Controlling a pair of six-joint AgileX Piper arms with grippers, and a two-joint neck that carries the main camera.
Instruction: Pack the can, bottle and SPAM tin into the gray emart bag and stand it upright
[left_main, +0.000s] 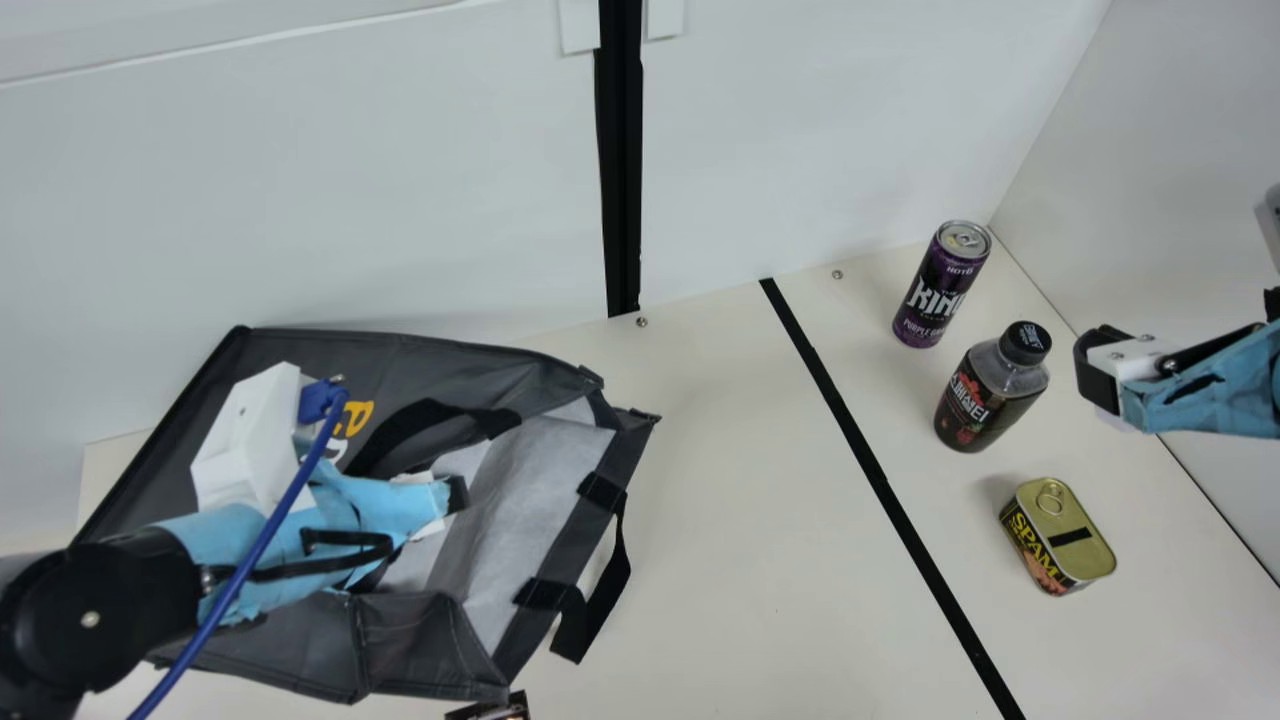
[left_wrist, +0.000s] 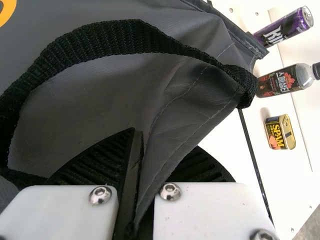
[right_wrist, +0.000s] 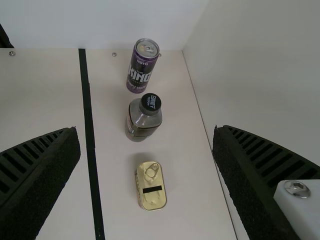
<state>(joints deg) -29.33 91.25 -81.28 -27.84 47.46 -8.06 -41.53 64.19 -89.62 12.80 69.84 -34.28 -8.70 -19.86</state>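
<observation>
Left arm: black joint (left_main: 95, 610) closest to the neck camera, a blue cable (left_main: 262, 545) crossing its light-blue wrapping above the bag.
Bag: gray fabric emart bag (left_main: 290, 355), lying on its side, pale lining showing at the mouth; one black webbing handle (left_main: 590, 615) hangs outside that mouth.
Table: cream surface (left_main: 720, 560) with a black stripe (left_main: 880, 480) between the bag and the three goods.
Goods: slim purple can (left_main: 940, 285), upright near the back wall; dark plastic bottle (left_main: 990, 390) with black cap, upright beside it; gold-topped SPAM tin (left_main: 1060, 540), pull ring up, near the bottle.
Print: orange and white on the bag, white on the can, white and red on the bottle, yellow on the tin's side.
Left gripper (left_main: 448, 500): clenched on a fold of bag fabric.
Right gripper (left_main: 1098, 372): spread wide, holding nothing, near the bottle.
</observation>
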